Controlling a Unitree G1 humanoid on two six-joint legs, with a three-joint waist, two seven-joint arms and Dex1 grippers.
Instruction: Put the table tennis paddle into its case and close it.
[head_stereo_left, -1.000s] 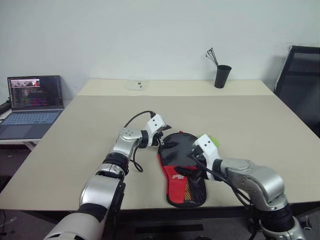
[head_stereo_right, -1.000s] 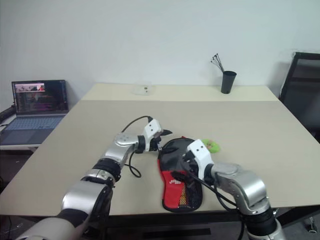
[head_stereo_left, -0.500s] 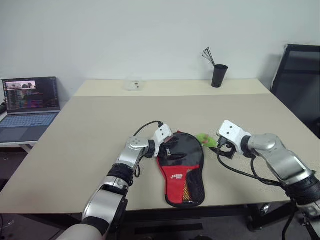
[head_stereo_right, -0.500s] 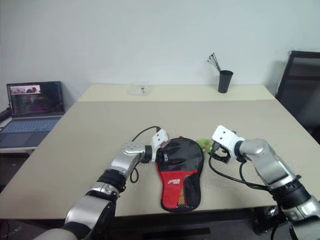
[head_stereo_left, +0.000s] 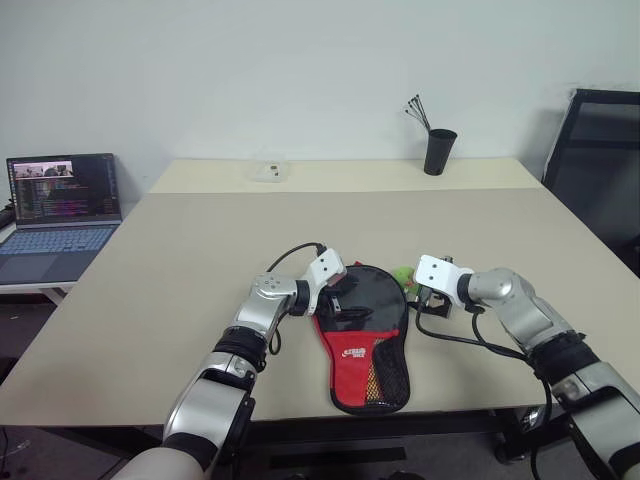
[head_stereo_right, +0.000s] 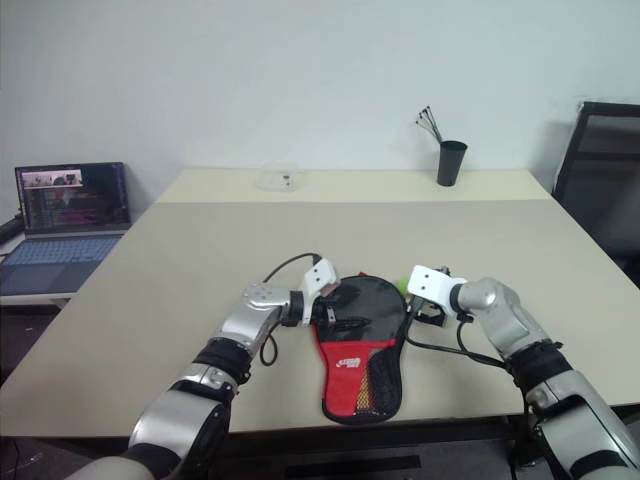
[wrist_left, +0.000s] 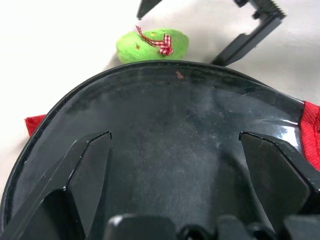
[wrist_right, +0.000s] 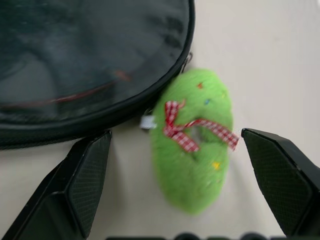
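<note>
A black and red case (head_stereo_left: 365, 335) lies flat on the near part of a beige tabletop (head_stereo_left: 200, 260), its round black end pointing far and its red, mesh-pocketed narrow end pointing near. The paddle cannot be made out; whether it is inside the case cannot be told.

The left gripper (head_stereo_left: 340, 297) reaches in from the left and hangs over the case's round end, its fingers (wrist_left: 87, 167) spread wide and released, one to each side of the glossy black surface, with nothing between them.

A fuzzy green tag (wrist_right: 195, 137) with a red checked bow lies on the tabletop just beside the far right rim of the case, joined to the zipper there.

The right gripper (head_stereo_left: 432, 300) comes in from the right and points left at this tag. Its fingers (wrist_right: 85, 177) are wide apart and released, with the tag between them but apart from both.

Far back stands a black cup (head_stereo_left: 438, 152) holding thin sticks. An open laptop (head_stereo_left: 60, 205) sits at the far left, and a black chair (head_stereo_left: 600, 170) at the right.
</note>
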